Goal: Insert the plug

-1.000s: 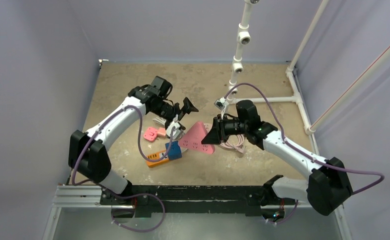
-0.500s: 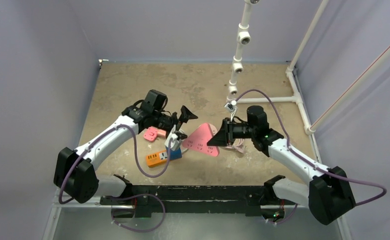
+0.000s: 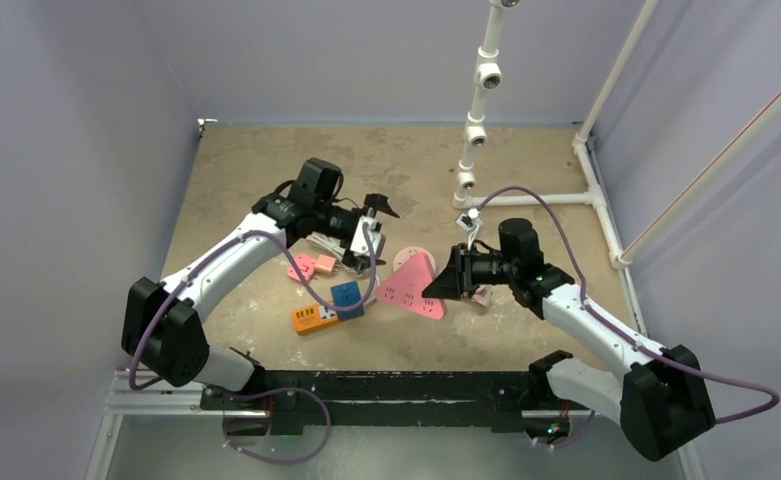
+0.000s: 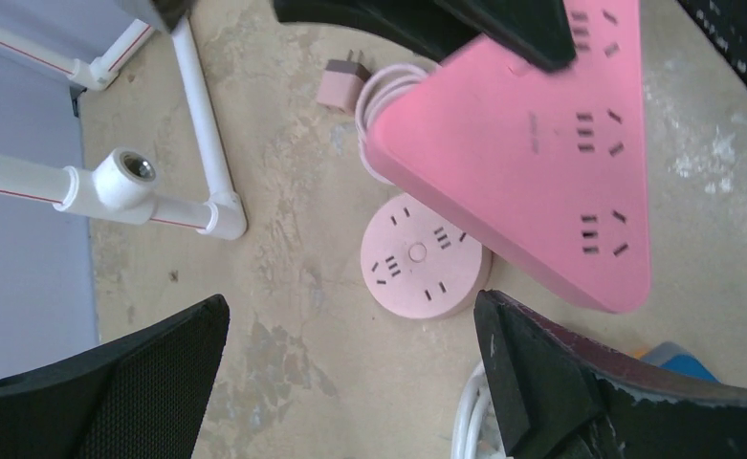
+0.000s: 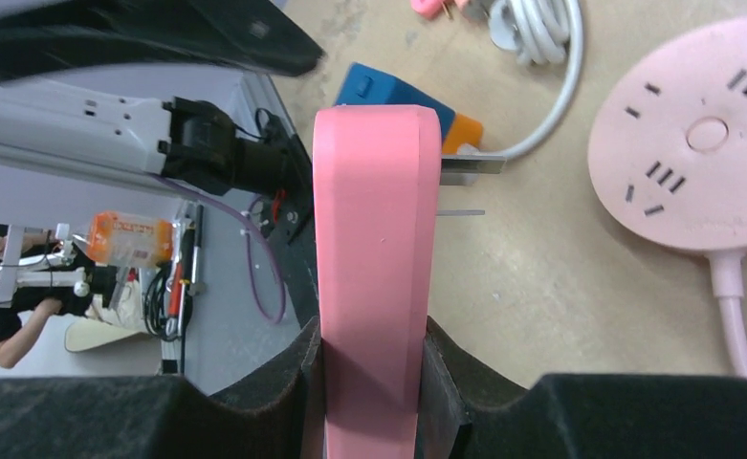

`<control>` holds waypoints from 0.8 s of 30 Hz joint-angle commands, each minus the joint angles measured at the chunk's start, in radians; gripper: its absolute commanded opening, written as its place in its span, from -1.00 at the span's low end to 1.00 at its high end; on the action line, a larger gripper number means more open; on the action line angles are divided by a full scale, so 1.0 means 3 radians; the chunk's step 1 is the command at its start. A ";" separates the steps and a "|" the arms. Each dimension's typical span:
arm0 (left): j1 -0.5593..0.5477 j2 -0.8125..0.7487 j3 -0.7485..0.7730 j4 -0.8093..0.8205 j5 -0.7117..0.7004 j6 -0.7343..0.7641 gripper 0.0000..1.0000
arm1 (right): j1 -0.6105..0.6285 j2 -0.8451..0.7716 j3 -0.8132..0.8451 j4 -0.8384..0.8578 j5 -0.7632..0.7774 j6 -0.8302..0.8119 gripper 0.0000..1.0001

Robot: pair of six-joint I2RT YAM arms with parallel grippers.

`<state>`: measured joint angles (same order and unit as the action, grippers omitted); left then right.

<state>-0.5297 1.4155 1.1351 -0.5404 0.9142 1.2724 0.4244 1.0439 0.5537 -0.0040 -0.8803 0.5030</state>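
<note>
Top external view: the pink triangular power strip (image 3: 413,286) has slid a bit toward the right arm's side compared with 1 second ago. It's tipped up off the table, and the right gripper (image 5: 374,335) has it pinched by 1 edge, jaws narrowed onto its thickness. That shift uncovered the round pink power strip (image 4: 425,256), which was hidden behind the triangle before. It lies flat on the table right by the triangle's edge.

The left gripper (image 4: 350,316) is spread as wide as it goes with nothing in it, hovering over the round strip. The left arm's elbow has dropped back toward the near edge.

The triangle is smooth matte plastic with rounded corners and clusters of slots on its face. A small pink plug (image 4: 341,84) with metal prongs lies on the table just beside the coiled pink cord (image 4: 381,81).

The table (image 3: 266,160) is mottled tan and scuffed. A blue block (image 3: 346,296) sits butted against an orange one (image 3: 311,318), and a bundled white cable (image 3: 324,243) is nearby.
</note>
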 commanded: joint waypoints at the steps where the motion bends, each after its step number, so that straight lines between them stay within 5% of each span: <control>1: 0.0007 0.0233 0.0428 -0.0179 0.0358 -0.0723 0.96 | -0.0008 0.0112 -0.0028 -0.0087 0.0145 -0.0202 -1.00; 4: 0.0041 0.0440 0.0563 -0.0381 0.0425 -0.0800 0.92 | -0.0008 0.0218 -0.0036 -0.0137 0.0285 -0.0219 -1.00; 9: -0.0067 0.0548 0.0578 -0.1155 0.0468 0.0178 0.98 | -0.0004 0.0396 -0.0069 -0.0058 0.0360 -0.0170 -1.00; 24: -0.0306 0.0731 0.0277 0.0074 -0.0045 -0.0646 0.98 | 0.0006 0.0667 -0.0346 0.0153 0.0642 -0.0054 -1.00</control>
<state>-0.6113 1.5997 1.2125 -0.6422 0.9230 1.1595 0.4248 1.2606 0.4831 0.0132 -0.7509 0.4778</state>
